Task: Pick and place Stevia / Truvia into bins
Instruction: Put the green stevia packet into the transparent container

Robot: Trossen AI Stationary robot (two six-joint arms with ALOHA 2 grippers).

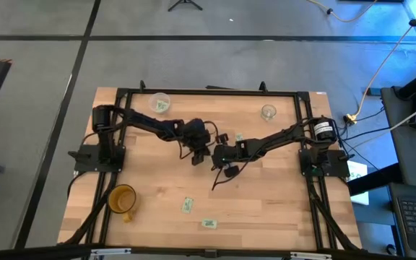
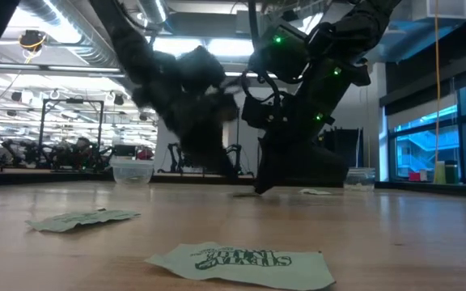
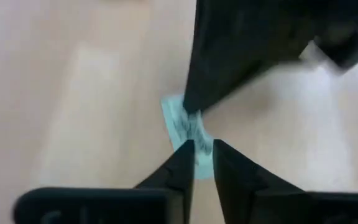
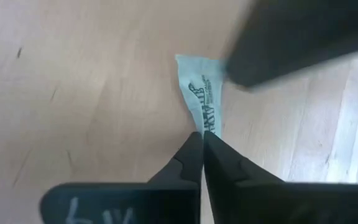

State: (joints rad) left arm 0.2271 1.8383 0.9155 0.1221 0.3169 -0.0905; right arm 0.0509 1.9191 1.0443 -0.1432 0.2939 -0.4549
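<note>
Both grippers meet at the table's middle over one whitish, green-printed sachet [image 4: 199,87], which lies flat on the wood. My right gripper [image 4: 202,138] is shut on it. My left gripper [image 3: 202,148] hovers beside it, fingers a narrow gap apart, with the sachet [image 3: 188,127] showing through the gap; I cannot tell whether it touches. Three more sachets lie flat: two near the near edge [image 1: 188,205] [image 1: 208,223] and one right of the grippers [image 1: 239,137]. The wider cloudy cup [image 1: 159,102] and the narrower clear cup [image 1: 268,112] stand upright by the far edge. My right gripper pinches one short end of the sachet [image 4: 207,124] between its two fingertips, the fingers in line with the sachet's length. It comes from above, its tips down at the tabletop [image 2: 261,187]. The rest of the sachet stretches away from the fingers toward my left gripper.
A yellow-orange handled mug [image 1: 123,198] stands near the table's near-left corner. Black frame rails [image 1: 208,92] run along the far and side edges. Bare wood lies between the grippers and the near sachets. Cables and a laptop sit off the table's right side.
</note>
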